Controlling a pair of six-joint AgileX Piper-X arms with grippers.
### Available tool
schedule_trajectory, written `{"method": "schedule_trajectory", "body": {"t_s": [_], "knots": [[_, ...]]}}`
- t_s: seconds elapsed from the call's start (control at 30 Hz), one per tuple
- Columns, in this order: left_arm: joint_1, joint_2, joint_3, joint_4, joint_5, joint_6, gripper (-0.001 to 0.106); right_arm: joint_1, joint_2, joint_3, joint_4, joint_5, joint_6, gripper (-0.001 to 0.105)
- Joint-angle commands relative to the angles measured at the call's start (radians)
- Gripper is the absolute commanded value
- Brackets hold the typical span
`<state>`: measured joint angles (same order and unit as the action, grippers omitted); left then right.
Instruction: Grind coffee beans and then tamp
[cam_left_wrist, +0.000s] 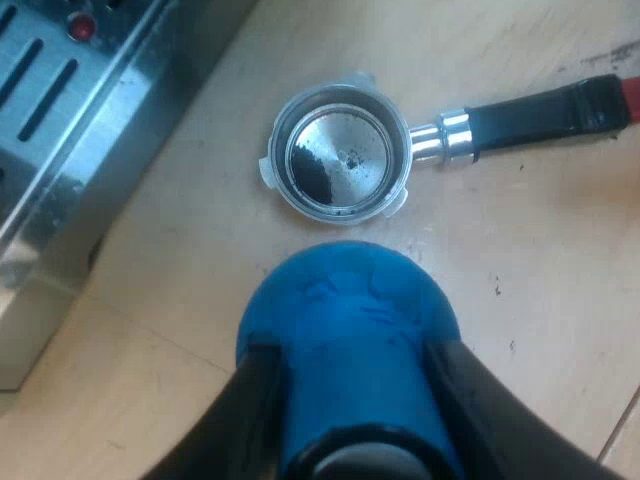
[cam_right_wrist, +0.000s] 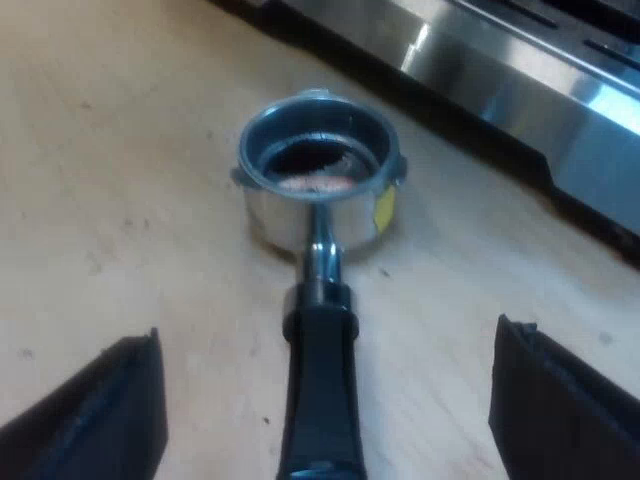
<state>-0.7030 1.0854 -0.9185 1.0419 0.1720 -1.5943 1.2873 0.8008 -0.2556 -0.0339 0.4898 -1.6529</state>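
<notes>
The left gripper (cam_left_wrist: 355, 420) points down toward the wooden desk (cam_left_wrist: 520, 260), and its two black fingers (cam_left_wrist: 250, 410) are closed around the blue tamper (cam_left_wrist: 350, 310), one on each side of its body. The round end of the tamper is toward the desk, just beside the rim of the metal holder (cam_left_wrist: 340, 160) and not over its basket. I cannot tell if the tamper touches the desk.

The holder lies flat on the desk with the open basket facing up. Inside it is a small dark patch of ground coffee (cam_left_wrist: 310, 175) at one side, and the rest of the metal bottom is bare and shiny. Its dark handle (cam_left_wrist: 540, 112) lies on the desk, pointing away from the espresso machine (cam_left_wrist: 90, 110), and ends in red (cam_left_wrist: 630, 95). The machine stands near the holder, and its steel tray with slots and one red button (cam_left_wrist: 82, 27) are visible.

The right gripper (cam_right_wrist: 320, 345) is low above the desk (cam_right_wrist: 120, 170) and its fingers (cam_right_wrist: 100, 420) are spread wide, holding nothing. The handle (cam_right_wrist: 320, 400) passes between them and touches neither. Beyond it are the holder's basket (cam_right_wrist: 315, 190) and the steel front of the machine (cam_right_wrist: 520, 70). Nothing stands between this gripper and the handle.
</notes>
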Motion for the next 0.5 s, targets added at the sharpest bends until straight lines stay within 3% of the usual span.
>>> {"method": "schedule_trajectory", "body": {"t_s": [0.03, 0.5], "knots": [[-0.004, 0.02, -0.014, -0.007, 0.003, 0.005, 0.0, -0.002, -0.005, 0.006, -0.01, 0.004, -0.012, 0.069], [-0.015, 0.163, -0.146, -0.007, 0.052, 0.05, 0.0, -0.002, -0.005, 0.005, -0.013, 0.004, -0.004, 0.069]]}}
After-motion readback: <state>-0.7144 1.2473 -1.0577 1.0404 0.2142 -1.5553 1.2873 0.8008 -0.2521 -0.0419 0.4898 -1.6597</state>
